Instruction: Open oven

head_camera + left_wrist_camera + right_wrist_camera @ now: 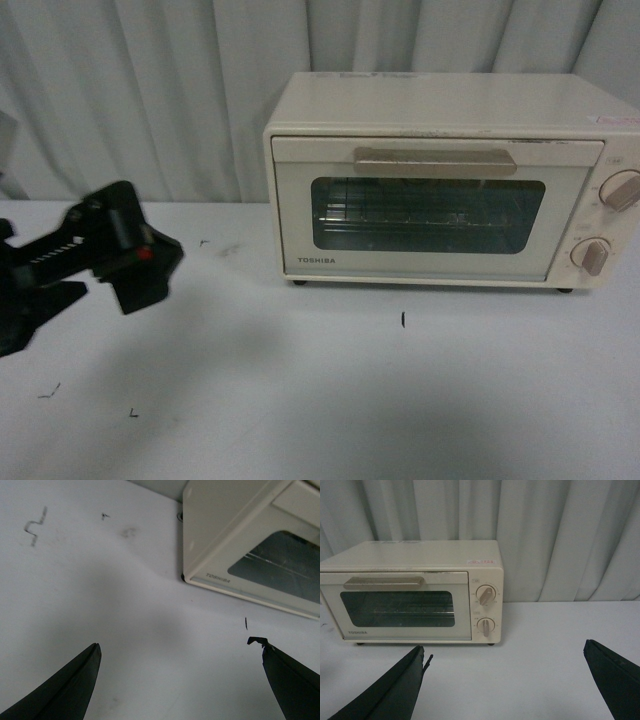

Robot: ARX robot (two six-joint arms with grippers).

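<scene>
Oven: cream-white boxy toaster oven (pixel 440 180), door shut.
Surface: flat white surface (pixel 350 400), bare stretch before oven.
Hands: left hand (pixel 176 645), right hand (pixel 503 647) both spread wide, empty.

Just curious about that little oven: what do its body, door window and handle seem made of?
The oven body looks like painted sheet metal: cream, matte, crisp folded edges. The door window seems glass: dark, see-through, a wire rack showing behind. The handle is a beige bar with soft sheen, plastic or brushed metal; I cannot tell.
</scene>
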